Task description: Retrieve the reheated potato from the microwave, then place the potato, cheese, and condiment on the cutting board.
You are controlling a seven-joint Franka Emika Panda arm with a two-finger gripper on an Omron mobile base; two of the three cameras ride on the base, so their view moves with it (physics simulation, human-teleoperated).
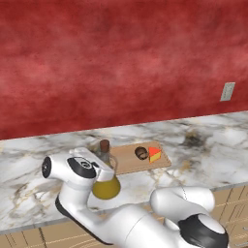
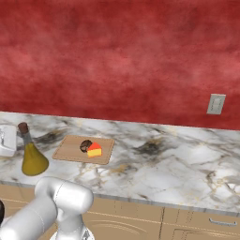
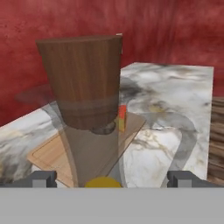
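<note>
The condiment bottle [image 1: 106, 186] stands upright on the marble counter, left of the cutting board [image 1: 127, 162]. Its brown cork [image 3: 83, 78] looms close in the hand view. My gripper [image 3: 113, 179] is open, with one fingertip [image 3: 43, 178] on each side of the bottle's glass neck and clear gaps between them. From the left base view the gripper [image 1: 102, 166] sits at neck height, reaching in from the left. The potato [image 2: 85, 146] and the cheese [image 2: 94, 150] lie side by side on the cutting board [image 2: 70, 150]. The microwave is out of view.
A red wall rises behind the marble counter [image 2: 164, 164]. A wall outlet [image 2: 216, 104] sits at the right. Wooden drawer fronts [image 2: 197, 225] run below the counter's front edge. My own arm [image 1: 145, 223] crosses the foreground.
</note>
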